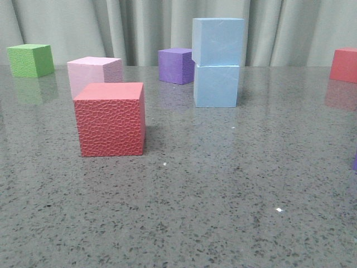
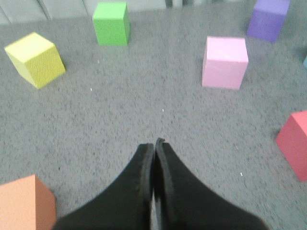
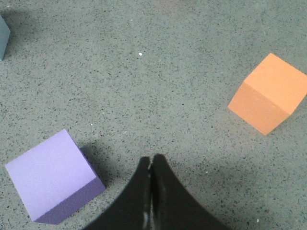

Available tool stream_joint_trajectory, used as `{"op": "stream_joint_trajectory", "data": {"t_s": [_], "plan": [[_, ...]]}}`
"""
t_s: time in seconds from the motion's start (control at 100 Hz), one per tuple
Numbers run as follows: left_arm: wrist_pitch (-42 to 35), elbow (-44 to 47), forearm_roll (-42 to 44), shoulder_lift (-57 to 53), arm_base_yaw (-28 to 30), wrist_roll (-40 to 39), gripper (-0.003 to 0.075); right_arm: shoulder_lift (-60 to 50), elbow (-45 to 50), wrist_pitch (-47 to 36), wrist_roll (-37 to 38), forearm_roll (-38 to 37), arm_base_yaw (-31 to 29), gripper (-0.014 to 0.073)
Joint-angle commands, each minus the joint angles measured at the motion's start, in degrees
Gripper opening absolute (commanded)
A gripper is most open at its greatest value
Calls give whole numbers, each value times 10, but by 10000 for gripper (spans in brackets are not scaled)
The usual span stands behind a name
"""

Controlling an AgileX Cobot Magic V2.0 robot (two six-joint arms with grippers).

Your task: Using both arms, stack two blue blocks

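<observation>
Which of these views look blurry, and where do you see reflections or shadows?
Front view: sharp, the glossy table mirrors the green cube. Left wrist view: soft overall, the shut left pincer blurred. Right wrist view: crisp, the purple cube casts a dark shadow.

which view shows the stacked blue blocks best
The front view. It shows both blue blocks whole: the upper blue block sitting on the lower blue block, beside the purple cube. The left wrist view catches only a sliver of blue at its edge, and the right wrist view shows only a dark bluish corner that cannot be identified.
</observation>
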Motion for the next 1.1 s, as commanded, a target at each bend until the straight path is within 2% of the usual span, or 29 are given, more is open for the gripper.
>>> {"op": "stream_joint_trajectory", "data": {"t_s": [0.0, 0.24, 0.56, 0.82, 1.09], "plan": [[-102, 29, 1, -25, 0, -7, -19, 0, -15, -38, -4, -8, -4, -122], [-242, 181, 1, -129, 1, -7, -19, 0, -15, -38, -4, -8, -4, -122], [-344, 343, 1, -253, 12, -7, -19, 0, -15, -38, -4, -8, -4, -122], [-367, 405, -6, -322, 52, -7, -19, 0, -15, -38, -4, -8, -4, -122], [-414, 437, -9, -322, 58, -17, -19, 1, -15, -36, -4, -8, -4, -122]]}}
